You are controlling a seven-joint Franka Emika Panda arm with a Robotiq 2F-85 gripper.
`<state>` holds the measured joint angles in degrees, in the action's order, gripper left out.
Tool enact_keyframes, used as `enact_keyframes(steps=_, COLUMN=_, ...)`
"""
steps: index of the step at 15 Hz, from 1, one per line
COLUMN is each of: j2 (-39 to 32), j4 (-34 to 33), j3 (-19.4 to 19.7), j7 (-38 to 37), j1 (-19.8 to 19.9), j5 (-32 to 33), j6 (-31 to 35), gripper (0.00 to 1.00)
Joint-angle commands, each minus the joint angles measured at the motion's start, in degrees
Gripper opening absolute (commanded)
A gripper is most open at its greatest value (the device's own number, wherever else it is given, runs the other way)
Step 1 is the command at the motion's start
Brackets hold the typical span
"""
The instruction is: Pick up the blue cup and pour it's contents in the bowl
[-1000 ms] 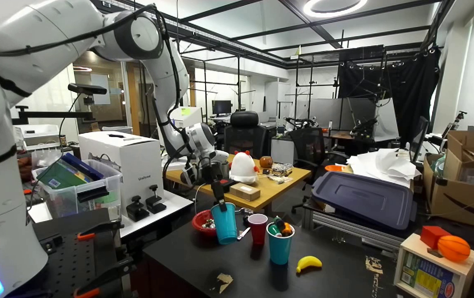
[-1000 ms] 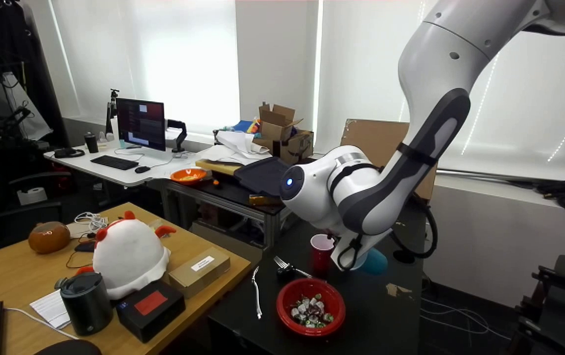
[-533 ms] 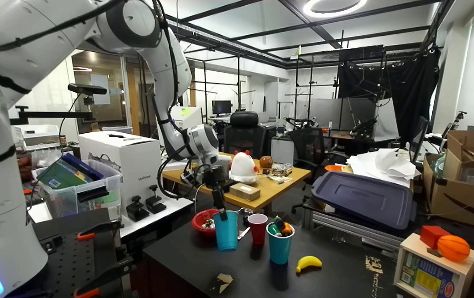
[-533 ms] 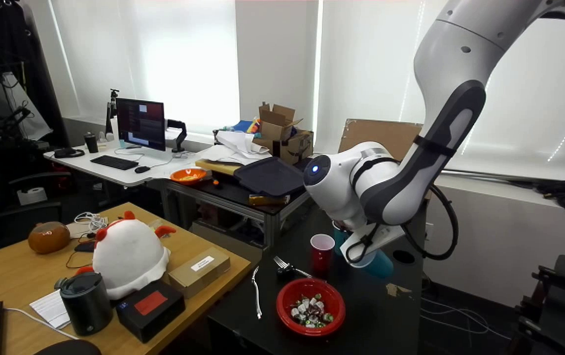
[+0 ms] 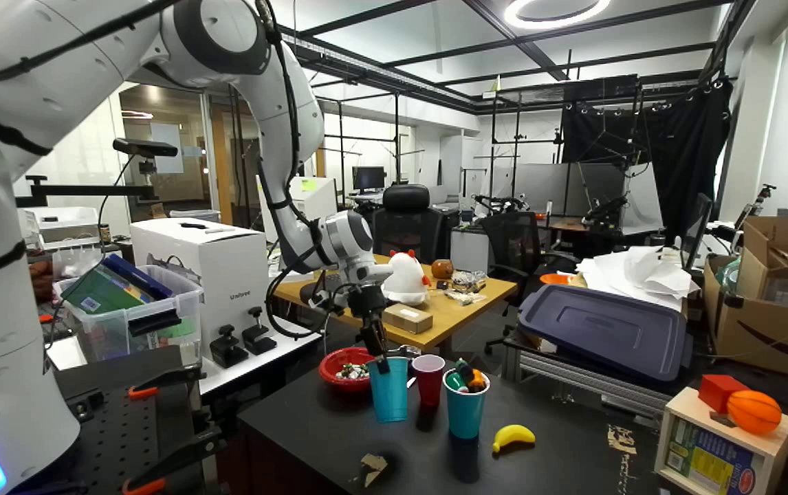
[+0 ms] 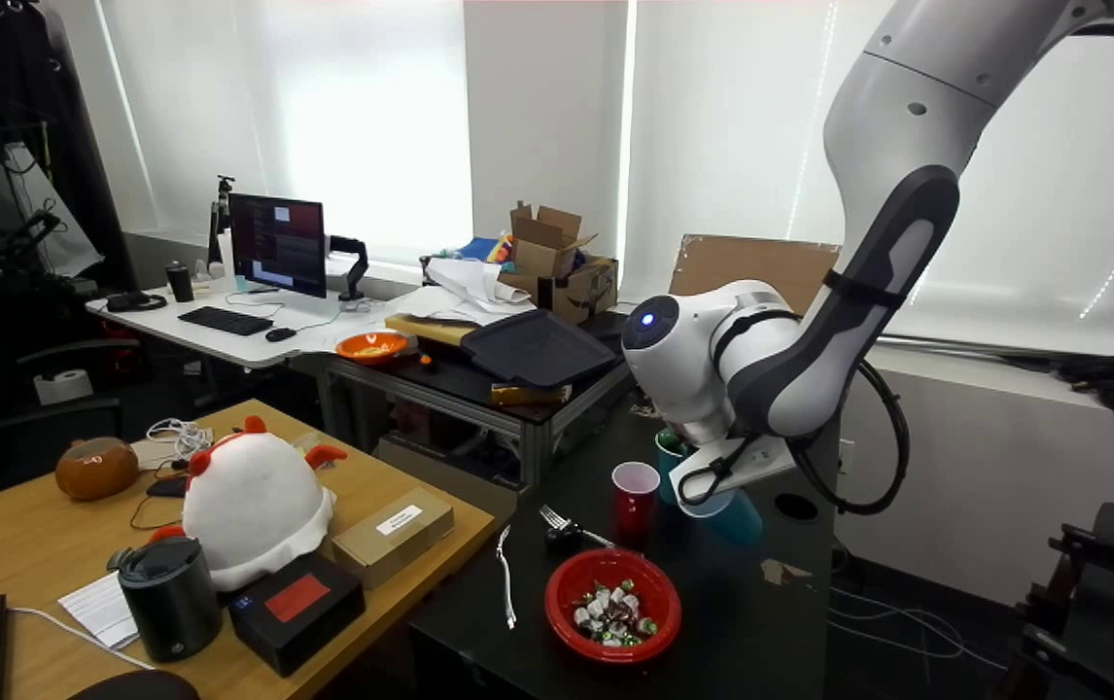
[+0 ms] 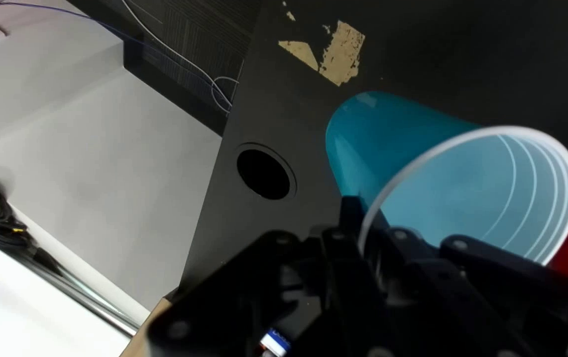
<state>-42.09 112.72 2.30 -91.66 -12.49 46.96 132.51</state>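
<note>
Above the counter (image 5: 559,412), pinching blue plastic tumbler (image 5: 389,393) by rim in hand (image 5: 383,363); liable to topple if released tilted, or strike red cup (image 5: 429,385) if swung sideways.

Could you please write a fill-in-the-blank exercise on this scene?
The gripper holds the blue cup, whose rim is coloured ____.
The bowl of small shiny pieces is coloured ____.
The curved yellow fruit resembles a ____.
In an exterior view, the ball is coloured ____.
Missing words: white; red; banana; orange.
</note>
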Motion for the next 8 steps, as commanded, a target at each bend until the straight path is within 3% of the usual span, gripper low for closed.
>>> enact_keyframes(steps=1, j2=2.0, j4=2.8, j3=0.8, j7=-2.3, j1=-0.3, j5=-0.9, j6=3.3, gripper=0.01)
enact_keyframes(steps=8, j2=2.5, j4=6.7, j3=2.4, j7=-6.5, j1=-0.2, j5=-2.0, j6=10.6, gripper=0.01)
